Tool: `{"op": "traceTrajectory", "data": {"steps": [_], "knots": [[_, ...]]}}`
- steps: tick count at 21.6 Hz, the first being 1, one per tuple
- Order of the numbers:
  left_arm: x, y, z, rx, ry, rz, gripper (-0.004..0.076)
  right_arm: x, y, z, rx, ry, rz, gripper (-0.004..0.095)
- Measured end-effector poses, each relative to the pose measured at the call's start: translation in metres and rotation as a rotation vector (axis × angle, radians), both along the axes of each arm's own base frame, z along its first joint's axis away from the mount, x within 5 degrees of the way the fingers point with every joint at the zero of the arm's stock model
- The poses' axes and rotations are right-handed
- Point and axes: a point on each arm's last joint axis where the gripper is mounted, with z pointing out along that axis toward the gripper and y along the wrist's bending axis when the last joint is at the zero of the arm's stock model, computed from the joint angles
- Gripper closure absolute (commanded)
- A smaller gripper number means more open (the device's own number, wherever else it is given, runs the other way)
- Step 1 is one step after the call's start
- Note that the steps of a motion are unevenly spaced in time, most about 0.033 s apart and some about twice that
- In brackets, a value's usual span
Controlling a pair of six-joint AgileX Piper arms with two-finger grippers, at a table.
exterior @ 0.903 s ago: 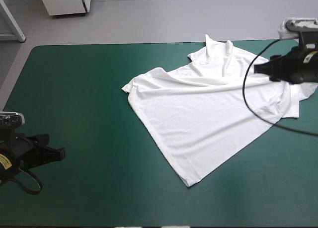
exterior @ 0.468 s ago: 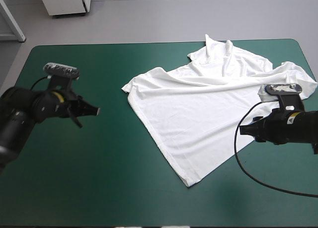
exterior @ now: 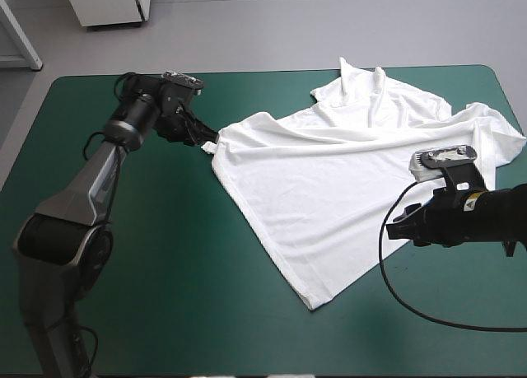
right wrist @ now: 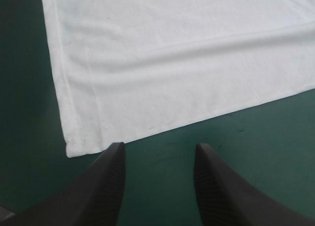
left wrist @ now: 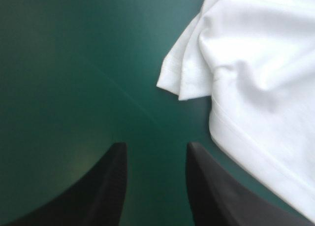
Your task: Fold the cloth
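Surface (exterior: 165, 271) w/ teal-green cover carries one item, the T-shirt (exterior: 346, 180), white, spread mostly flat over the centre-right area.

1. L tool (exterior: 206, 137): open. In the left wrist view the L tool (left wrist: 155, 147) has its black fingers (left wrist: 98, 196) standing apart over bare cover. A doubled corner of the T-shirt (left wrist: 256, 63) lies just ahead and to one side of the tips. A strip of cover separates fingers and fabric, so there is no contact. High view: the tool sits at the garment's far-left corner, arm reaching in from the surface's left side.

2. R tool (exterior: 394, 230): open. In the right wrist view the R tool (right wrist: 160, 147) has its fingers (right wrist: 93, 196) apart over the cover. The straight hem of the T-shirt (right wrist: 172, 63) runs just ahead of the tips, and one hem corner lies near the tip of one finger. No fabric btwn the fingers.

3. T-shirt condition: a long crease ridge crosses the body. The far portion is rumpled, w/ two raised peaks near the far edge. Its right side reaches the surface's right edge, and its nearest corner points toward the near edge.
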Motion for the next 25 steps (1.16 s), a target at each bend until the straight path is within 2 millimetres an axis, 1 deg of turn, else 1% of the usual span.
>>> {"op": "traceTrajectory", "data": {"steps": [1, 3, 4, 6, 8, 11, 13, 15, 16, 17, 18, 20, 22, 23, 25], "knots": [[0.009, -0.002, -0.015, 0.011, 0.026, -0.002, 0.0430, 0.002, 0.001, -0.002, -0.016, 0.005, 0.013, 0.0538], [0.020, -0.005, -0.034, 0.021, 0.050, -0.005, 0.0430, 0.007, 0.006, -0.006, -0.031, 0.027, 0.037, 0.0538], [0.030, -0.008, -0.049, 0.024, 0.063, -0.007, 0.0430, 0.014, 0.010, -0.012, -0.036, 0.055, 0.053, 0.0538], [0.039, -0.011, -0.057, 0.018, 0.042, -0.009, 0.0430, 0.022, 0.015, -0.019, -0.039, 0.089, 0.070, 0.0539], [0.045, -0.013, -0.057, 0.006, -0.003, -0.013, 0.0430, 0.027, 0.019, -0.024, -0.035, 0.114, 0.080, 0.0540], [0.048, -0.014, -0.062, -0.003, -0.010, -0.017, 0.0430, 0.031, 0.021, -0.026, -0.031, 0.119, 0.081, 0.0540], [0.051, -0.017, -0.079, -0.011, 0.026, -0.032, 0.0430, 0.033, 0.022, -0.027, -0.028, 0.116, 0.080, 0.0542], [0.053, -0.021, -0.083, -0.044, 0.036, -0.043, 0.0440, 0.034, 0.022, -0.027, -0.026, 0.115, 0.079, 0.0542], [0.054, -0.023, -0.085, -0.062, 0.043, -0.053, 0.0486, 0.033, 0.022, -0.027, -0.024, 0.116, 0.080, 0.0542], [0.054, -0.025, -0.087, -0.082, 0.053, -0.061, 0.0575, 0.034, 0.022, -0.027, -0.022, 0.115, 0.080, 0.0542], [0.054, -0.026, -0.089, -0.085, 0.063, -0.066, 0.0715, 0.034, 0.022, -0.027, -0.022, 0.115, 0.080, 0.0542], [0.053, -0.031, -0.092, -0.082, 0.082, -0.079, 0.0733, 0.034, 0.022, -0.027, -0.020, 0.112, 0.079, 0.0542], [0.052, -0.034, -0.092, -0.072, 0.082, -0.090, 0.0733, 0.034, 0.022, -0.027, -0.019, 0.112, 0.079, 0.0533], [0.052, -0.034, -0.091, -0.071, 0.081, -0.091, 0.0733, 0.034, 0.023, -0.027, -0.018, 0.111, 0.083, 0.0516], [0.053, -0.034, -0.091, -0.070, 0.080, -0.092, 0.0733, 0.034, 0.026, -0.028, -0.018, 0.114, 0.103, 0.0441]]}}
